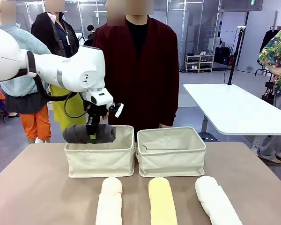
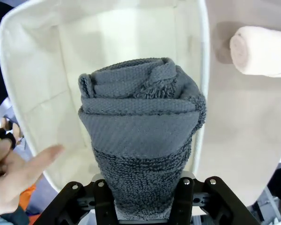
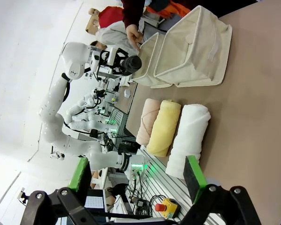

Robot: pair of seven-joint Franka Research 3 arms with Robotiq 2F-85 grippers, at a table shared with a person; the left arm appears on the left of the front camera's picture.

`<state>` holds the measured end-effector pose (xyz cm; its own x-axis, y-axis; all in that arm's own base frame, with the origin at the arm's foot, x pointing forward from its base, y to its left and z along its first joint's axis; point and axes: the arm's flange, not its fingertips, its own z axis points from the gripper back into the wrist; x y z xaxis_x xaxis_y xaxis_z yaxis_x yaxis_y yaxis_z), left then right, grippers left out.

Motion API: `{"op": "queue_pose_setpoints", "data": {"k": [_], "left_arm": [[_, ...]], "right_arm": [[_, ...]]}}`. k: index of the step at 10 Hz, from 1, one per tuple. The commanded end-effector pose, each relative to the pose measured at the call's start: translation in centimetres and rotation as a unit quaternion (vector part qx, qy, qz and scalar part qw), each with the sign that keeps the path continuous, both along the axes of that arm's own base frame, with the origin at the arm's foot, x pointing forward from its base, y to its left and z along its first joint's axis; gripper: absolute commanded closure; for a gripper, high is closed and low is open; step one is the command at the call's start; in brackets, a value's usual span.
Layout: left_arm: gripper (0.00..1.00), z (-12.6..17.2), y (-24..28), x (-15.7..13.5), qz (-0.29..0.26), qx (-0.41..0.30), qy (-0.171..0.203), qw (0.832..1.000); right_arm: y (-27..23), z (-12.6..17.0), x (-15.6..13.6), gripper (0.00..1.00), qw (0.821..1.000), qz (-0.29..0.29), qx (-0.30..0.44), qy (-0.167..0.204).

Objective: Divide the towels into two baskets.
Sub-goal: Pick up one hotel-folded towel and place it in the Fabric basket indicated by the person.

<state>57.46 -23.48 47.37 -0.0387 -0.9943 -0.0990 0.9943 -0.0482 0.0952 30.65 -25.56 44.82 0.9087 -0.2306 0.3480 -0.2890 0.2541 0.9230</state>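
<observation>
Left wrist view — dark grey towel [image 2: 143, 140], rolled, terry-ribbed

Front camera faces across table [image 1: 37, 187]; left wrist looks closely down into shared basket [image 1: 99, 161] [image 2: 37, 93].

No legible text, labels, brands, numbers or signs in any view; any print present is too small or blurred.

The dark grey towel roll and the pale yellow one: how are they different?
The dark grey terry towel roll is gripped by the left gripper over the left cream canvas basket; the pale yellow terry towel roll lies untouched on the brown table. Grey sits crosswise, yellow points at the baskets. Both are soft rolls.
</observation>
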Motion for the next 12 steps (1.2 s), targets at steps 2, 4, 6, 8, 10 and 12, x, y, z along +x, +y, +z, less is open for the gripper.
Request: {"op": "queue_pose_setpoints", "data": {"k": [2, 4, 6, 8, 10, 12], "left_arm": [[0.60, -2.2, -0.8, 2.4, -0.001, -0.005, 0.033, 0.999], [0.60, -4.4, -1.6, 3.1, 0.005, -0.012, 0.051, 0.999], [0.45, -5.4, -1.6, 3.4, 0.006, -0.019, 0.066, 0.998], [0.15, -5.3, -1.5, 3.4, 0.011, -0.028, 0.069, 0.997], [0.00, -5.0, -1.5, 3.1, 0.022, -0.029, 0.061, 0.997], [0.00, -4.6, -1.0, 2.3, 0.035, -0.028, 0.053, 0.998]], "right_arm": [[0.0, 0.3, -0.2, 0.00, 1.000, 0.000, 0.004, -0.010], [0.0, 0.3, -0.2, 0.00, 1.000, 0.000, 0.004, -0.010], [0.0, 0.3, -0.2, 0.00, 1.000, 0.000, 0.004, -0.010], [0.0, 0.3, -0.2, 0.00, 1.000, 0.000, 0.004, -0.010], [0.0, 0.3, -0.2, 0.00, 1.000, 0.000, 0.004, -0.010], [0.0, 0.3, -0.2, 0.00, 1.000, 0.000, 0.004, -0.010]]}}
